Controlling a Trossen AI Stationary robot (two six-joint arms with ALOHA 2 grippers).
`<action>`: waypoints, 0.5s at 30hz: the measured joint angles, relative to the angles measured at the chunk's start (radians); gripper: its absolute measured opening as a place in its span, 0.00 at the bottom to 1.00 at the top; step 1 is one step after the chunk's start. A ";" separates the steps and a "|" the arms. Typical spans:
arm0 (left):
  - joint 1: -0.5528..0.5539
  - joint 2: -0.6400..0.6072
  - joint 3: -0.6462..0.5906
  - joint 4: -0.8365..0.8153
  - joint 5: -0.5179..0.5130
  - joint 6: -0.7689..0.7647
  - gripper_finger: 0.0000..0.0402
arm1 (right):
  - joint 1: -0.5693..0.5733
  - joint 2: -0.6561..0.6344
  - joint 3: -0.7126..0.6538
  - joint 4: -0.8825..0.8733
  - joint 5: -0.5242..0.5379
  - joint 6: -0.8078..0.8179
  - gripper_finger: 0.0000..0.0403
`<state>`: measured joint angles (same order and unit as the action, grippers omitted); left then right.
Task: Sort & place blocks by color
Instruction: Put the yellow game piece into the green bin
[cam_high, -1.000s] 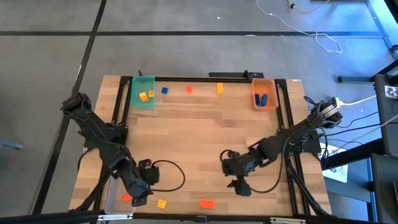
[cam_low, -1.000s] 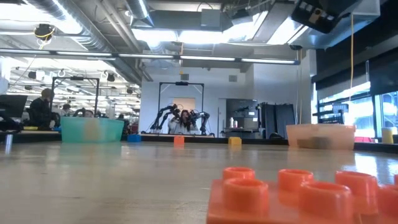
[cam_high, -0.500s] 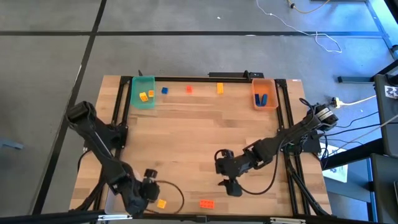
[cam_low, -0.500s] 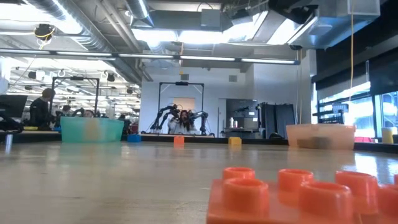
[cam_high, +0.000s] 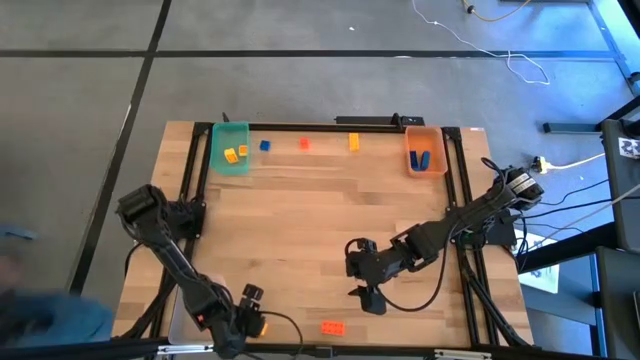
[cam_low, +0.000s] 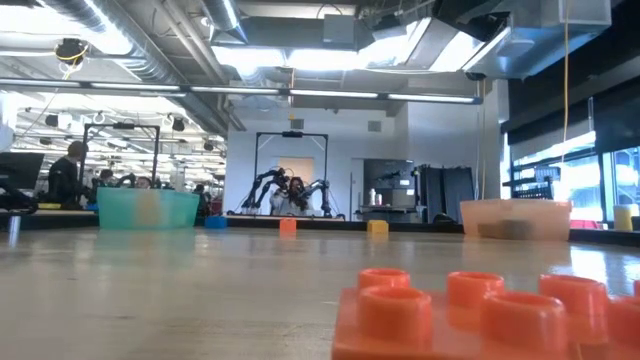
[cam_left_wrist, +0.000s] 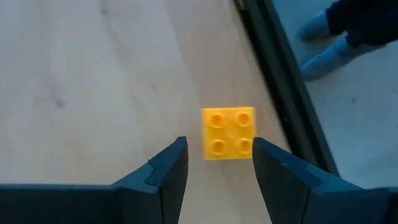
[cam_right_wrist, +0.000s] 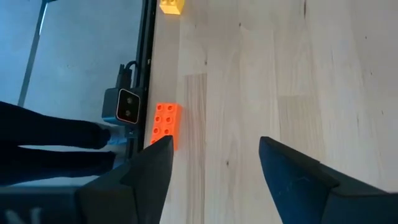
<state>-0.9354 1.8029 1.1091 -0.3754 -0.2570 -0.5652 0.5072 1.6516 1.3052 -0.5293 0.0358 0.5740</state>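
Two yellow blocks sit in my green bin (cam_high: 231, 148), blue ones in the orange bin (cam_high: 425, 150); most remain loose. My left gripper (cam_left_wrist: 216, 163) is spread, hovering over a square yellow brick (cam_left_wrist: 229, 133) at the near edge, studs up. My right gripper (cam_right_wrist: 211, 163) waits spread near the orange brick (cam_right_wrist: 165, 122), whose long axis runs along the near edge.

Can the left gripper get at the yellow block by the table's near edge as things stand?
Probably yes: the left gripper is open, poised over the yellow block, with bare table around it.
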 joint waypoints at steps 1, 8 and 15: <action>-0.004 0.010 0.000 0.011 0.011 0.000 0.42 | 0.000 0.000 0.000 0.000 0.001 0.000 0.59; -0.009 0.029 0.000 0.049 0.037 0.000 0.42 | 0.000 0.000 0.000 0.000 0.024 0.007 0.59; -0.007 0.029 0.000 0.071 0.038 -0.031 0.42 | -0.006 0.000 0.000 -0.002 0.025 0.028 0.59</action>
<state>-0.9427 1.8320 1.1088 -0.3048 -0.2194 -0.5964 0.5010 1.6520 1.3052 -0.5317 0.0605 0.6019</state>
